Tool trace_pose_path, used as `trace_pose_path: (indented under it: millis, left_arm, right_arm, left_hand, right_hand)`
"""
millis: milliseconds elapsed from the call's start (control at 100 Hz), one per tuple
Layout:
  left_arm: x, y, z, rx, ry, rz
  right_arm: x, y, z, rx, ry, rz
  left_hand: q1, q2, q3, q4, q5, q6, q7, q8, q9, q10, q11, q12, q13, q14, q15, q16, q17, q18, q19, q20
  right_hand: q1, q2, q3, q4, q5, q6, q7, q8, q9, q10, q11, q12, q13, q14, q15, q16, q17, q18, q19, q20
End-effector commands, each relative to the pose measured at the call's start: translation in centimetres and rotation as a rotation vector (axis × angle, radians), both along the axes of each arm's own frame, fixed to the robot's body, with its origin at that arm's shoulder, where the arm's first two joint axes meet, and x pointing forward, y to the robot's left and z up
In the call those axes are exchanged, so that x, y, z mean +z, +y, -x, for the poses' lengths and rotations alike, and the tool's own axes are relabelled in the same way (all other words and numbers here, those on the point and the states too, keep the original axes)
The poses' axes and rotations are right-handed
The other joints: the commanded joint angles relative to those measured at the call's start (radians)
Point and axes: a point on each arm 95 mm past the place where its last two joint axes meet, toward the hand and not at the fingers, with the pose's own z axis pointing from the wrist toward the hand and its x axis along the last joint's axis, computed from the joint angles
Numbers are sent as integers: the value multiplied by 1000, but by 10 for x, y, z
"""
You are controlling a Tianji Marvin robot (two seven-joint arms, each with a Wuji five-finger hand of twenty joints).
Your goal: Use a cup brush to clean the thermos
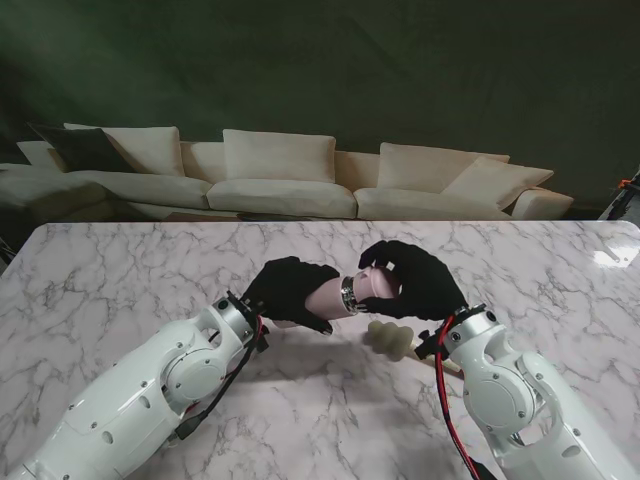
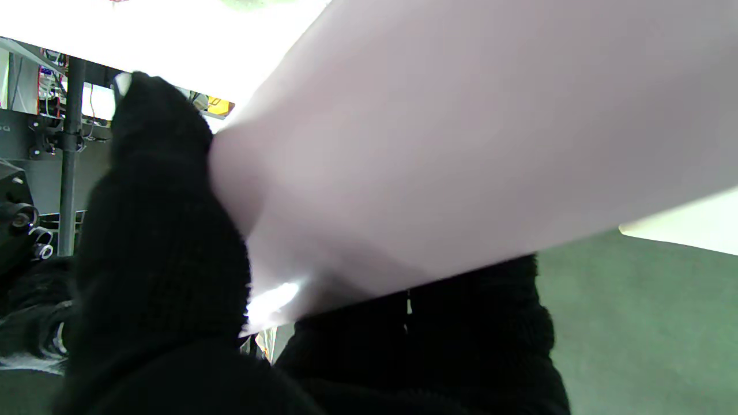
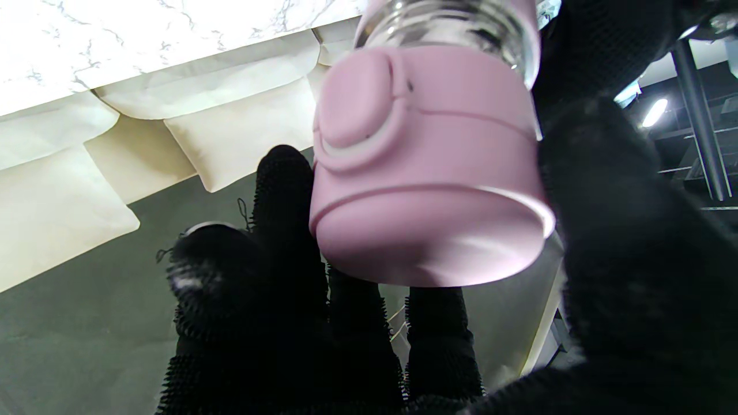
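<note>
Thermos (image 1: 330,298) held level above the desk (image 1: 120,280) | left hand (image 1: 287,290) wraps its smooth, likely slippery pink body | right hand (image 1: 412,280) grips the lid (image 3: 426,173) — stiff, rigid | cup brush (image 1: 392,338) lies beneath — soft-headed, probably best taken by its handle.

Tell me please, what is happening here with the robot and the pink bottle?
The robot holds a pink thermos sideways above the marble table. Its left hand grips the body, and its right hand is wrapped around the pink lid. The threaded neck shows next to the lid, so the lid seems partly unscrewed. The cup brush lies untouched on the table, nearer to me than the thermos.
</note>
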Motion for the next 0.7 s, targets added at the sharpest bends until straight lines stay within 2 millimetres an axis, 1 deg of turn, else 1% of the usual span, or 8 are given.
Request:
trace_pose_path:
  millis: [0, 290, 380, 460, 560, 690]
  left_arm:
    - [2, -4, 1, -6, 2, 11]
    - [4, -3, 0, -7, -4, 25]
    - [4, -3, 0, -8, -5, 28]
    - [4, -3, 0, -6, -5, 31]
    - [5, -3, 0, -10, -5, 31]
    - [5, -3, 0, -15, -6, 30]
  right_arm:
    - [-3, 4, 3, 8, 9, -16]
    - [-9, 8, 4, 13, 15, -47]
    - [-12, 9, 3, 9, 27, -54]
    - [-15, 10, 3, 6, 44, -67]
    - [-18, 11, 2, -2, 50, -71]
    - [-22, 13, 2, -10, 71, -95]
  left_hand:
    - [342, 431, 485, 70, 107, -189, 142, 25, 18, -94, 69, 25, 64, -69, 180, 58, 0, -39, 43, 24]
    - [341, 430, 487, 70, 106, -188, 142, 25, 19, -93, 69, 25, 65, -68, 182, 58, -1, -40, 43, 24]
    - [341, 430, 488, 70, 108, -189, 142, 25, 19, -92, 70, 25, 65, -68, 182, 58, 0, -39, 43, 24]
    - [341, 430, 488, 70, 107, -188, 142, 25, 20, -92, 70, 25, 65, -67, 182, 58, 1, -41, 43, 24]
    - [341, 431, 488, 69, 107, -189, 142, 25, 19, -92, 70, 25, 64, -68, 182, 58, -1, -40, 43, 24]
    - [341, 430, 489, 69, 107, -188, 142, 26, 19, -91, 70, 25, 65, -69, 183, 58, 1, -41, 43, 25]
  right_hand:
    - [388, 141, 405, 75, 86, -21, 93, 59, 40, -19, 34, 28, 65, -152, 115, 42, -9, -125, 7, 13]
    - [391, 152, 408, 68, 75, -18, 83, 80, 20, -17, 34, 26, 47, -147, 92, 28, -25, -113, -21, 1]
    - [391, 178, 389, 64, 67, -14, 79, 84, 7, -12, 35, 23, 40, -143, 79, 21, -31, -105, -37, -6]
    - [396, 223, 353, 58, 57, -6, 87, 75, -7, -2, 35, 15, 32, -135, 62, 12, -28, -97, -52, -27]
    - [399, 243, 344, 59, 49, -2, 92, 71, -24, 2, 35, 9, 23, -126, 38, 0, -36, -79, -71, -47]
    - [400, 256, 335, 60, 37, 7, 96, 68, -35, 9, 38, 6, 19, -119, 28, -5, -41, -70, -79, -56]
